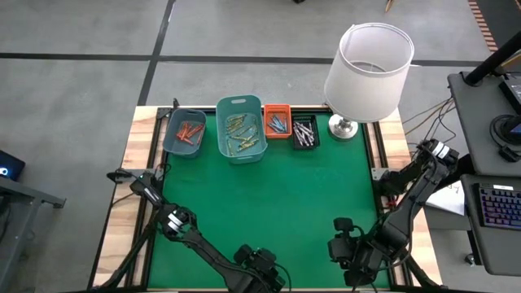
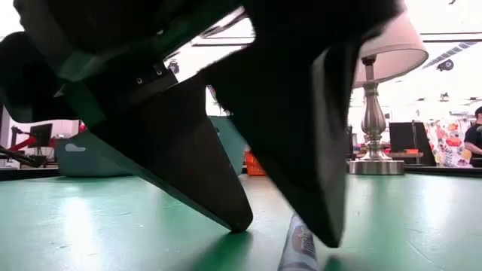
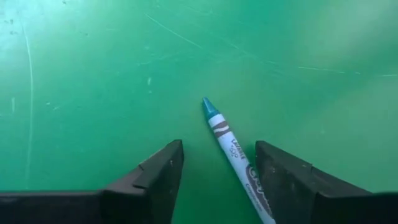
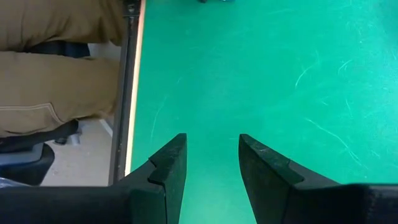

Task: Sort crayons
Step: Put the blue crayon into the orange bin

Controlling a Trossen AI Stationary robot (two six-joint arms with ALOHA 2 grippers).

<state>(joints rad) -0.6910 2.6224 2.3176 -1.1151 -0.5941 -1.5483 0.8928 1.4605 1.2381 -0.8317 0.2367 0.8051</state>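
Down at the lower middle of the high view, we see the left gripper point(image 3: 217, 180) with fingers apart, straddling a blue crayon point(image 3: 231, 146) lying flat on the green bench point(image 1: 269, 195), not clamped. Our right gripper point(image 4: 211, 171) waits lower right, fingers apart and holding nothing.

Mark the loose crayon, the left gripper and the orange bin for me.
crayon point(image 3: 231, 144): left wrist view, mid wrapper.
left gripper point(image 3: 217, 167): left wrist view, midway between the open fingertips.
orange bin point(image 1: 277, 109): high view, far rim.
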